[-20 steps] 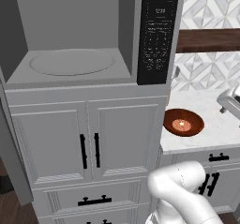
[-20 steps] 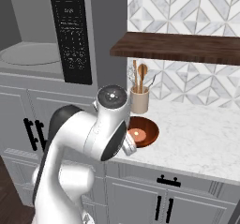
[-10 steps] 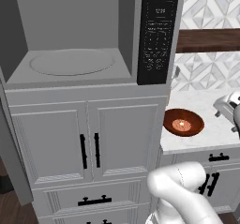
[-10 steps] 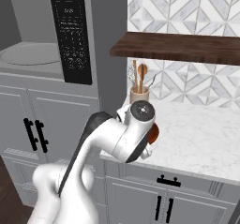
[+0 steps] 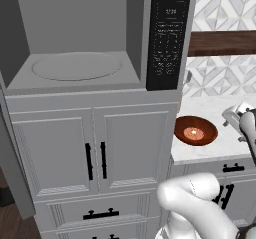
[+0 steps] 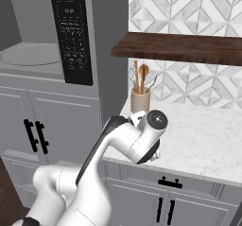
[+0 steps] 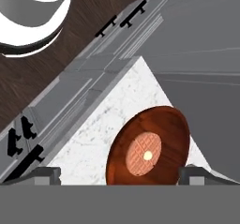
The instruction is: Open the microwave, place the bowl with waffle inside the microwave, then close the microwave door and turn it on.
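Hand view: fingers (image 7: 119, 176) spread wide, empty, above bowl with waffle (image 7: 147, 151) nr counter edge (image 7: 89, 124).

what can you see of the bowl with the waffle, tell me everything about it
The bowl is shallow, round and reddish-brown, with a wood-like look and a glossy sheen. A small round golden waffle with a grid pattern and a pale dot at its middle lies flat at its centre. The bowl sits upright on the white marbled counter, near the front edge, just right of the tall grey microwave cabinet. Nothing grips it: the open gripper hangs above it, fingertips on either side in the hand view.
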